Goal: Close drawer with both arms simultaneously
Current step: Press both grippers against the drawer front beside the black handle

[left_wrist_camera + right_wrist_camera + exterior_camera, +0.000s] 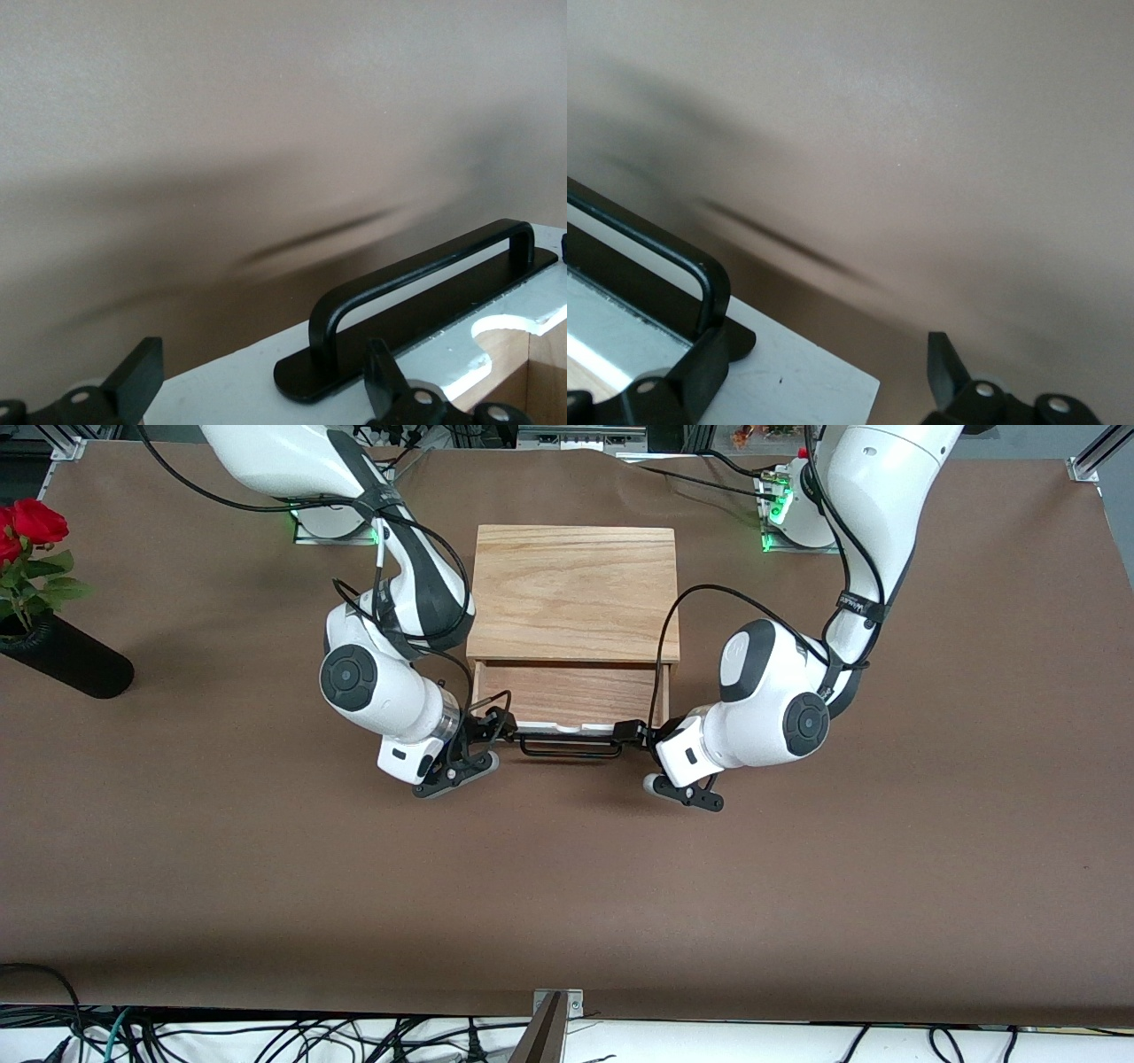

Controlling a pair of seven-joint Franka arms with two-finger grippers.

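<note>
Standing half out of its box [574, 592], the drawer [569, 695] faces the front camera. Both grippers sit at its white front, left gripper [640, 732] and right gripper [490, 726] flanking the handle [569, 748]. The wrist views reveal spread fingers [383, 376], gripping nothing.

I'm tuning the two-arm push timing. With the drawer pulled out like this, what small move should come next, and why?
Probably both arms should press together toward the box. The drawer stands open, and the left gripper and right gripper sit open at the two ends of its white front panel, flanking the black handle. An even push should keep the drawer from skewing.
</note>
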